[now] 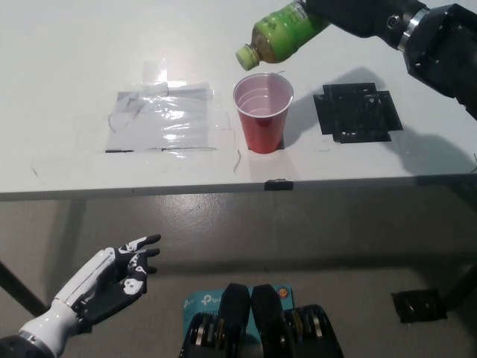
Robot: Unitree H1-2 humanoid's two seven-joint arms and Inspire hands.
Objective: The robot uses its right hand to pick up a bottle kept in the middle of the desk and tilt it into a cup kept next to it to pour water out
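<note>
Black and bulky, the right hand [358,15] is wrapped around the base end of a green plastic bottle [279,33], holding it in the air tipped neck-down, its capped mouth just above and slightly left of the rim of a red plastic cup [262,112]. That cup stands upright on the smooth white desk [67,67], close to the near edge, with open surface on both sides. Left of it lies a crinkled clear plastic sheet [164,119]; right of it a flat black cross-shaped mat [356,112]. Below the desk edge, the white left hand [108,283] rests low, holding nothing, fingers spread.
</note>
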